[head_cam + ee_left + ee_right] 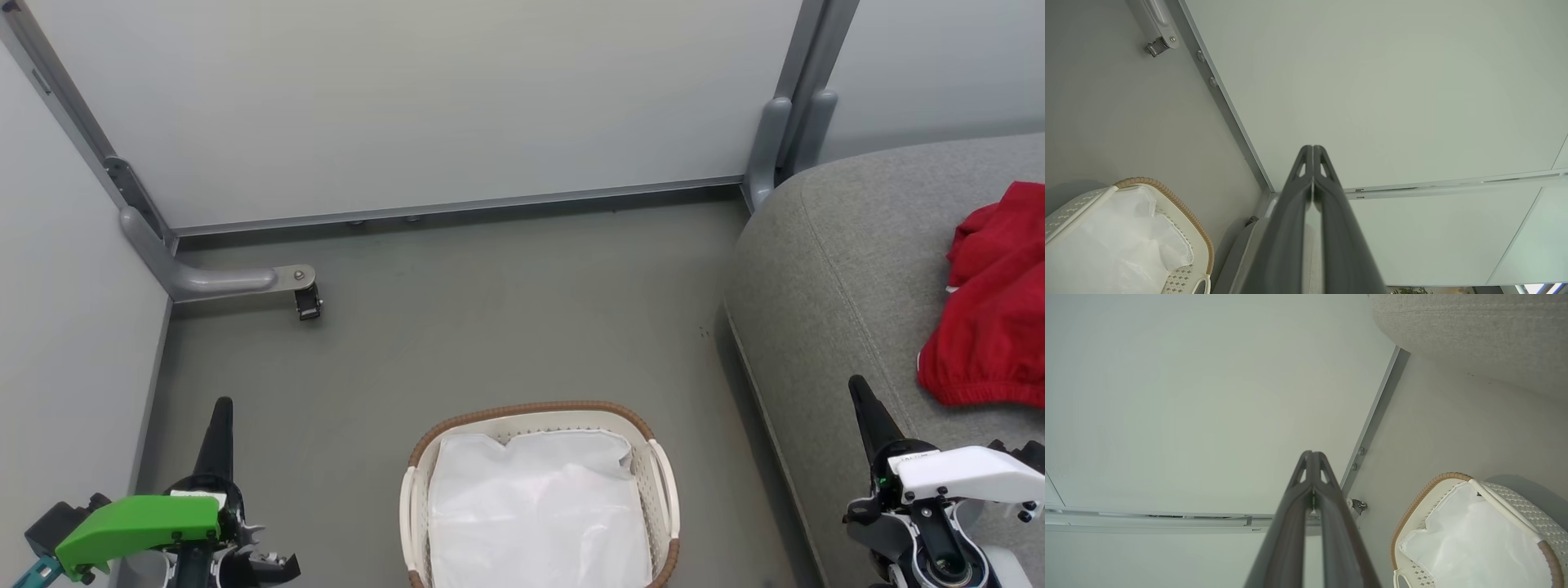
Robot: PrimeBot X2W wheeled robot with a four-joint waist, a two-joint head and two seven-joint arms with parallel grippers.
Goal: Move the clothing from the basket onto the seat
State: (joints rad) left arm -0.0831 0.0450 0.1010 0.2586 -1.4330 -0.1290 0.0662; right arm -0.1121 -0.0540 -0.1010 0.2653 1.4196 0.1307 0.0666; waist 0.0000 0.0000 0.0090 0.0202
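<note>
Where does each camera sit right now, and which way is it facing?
Head view: on the head, looking down at basket, seat with clothing; left gripper and right gripper at bottom corners.
Left wrist view: along its shut fingers toward a wall panel.
Right wrist view: likewise, seat above.
All share the basket.

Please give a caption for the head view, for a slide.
Red clothing lies on the grey seat; the basket holds a white sheet; left gripper and right gripper flank it.

Bare floor (506, 310) lies between the basket (531, 408) and the panel (408, 106); the seat (833, 278) blocks the right.
</note>
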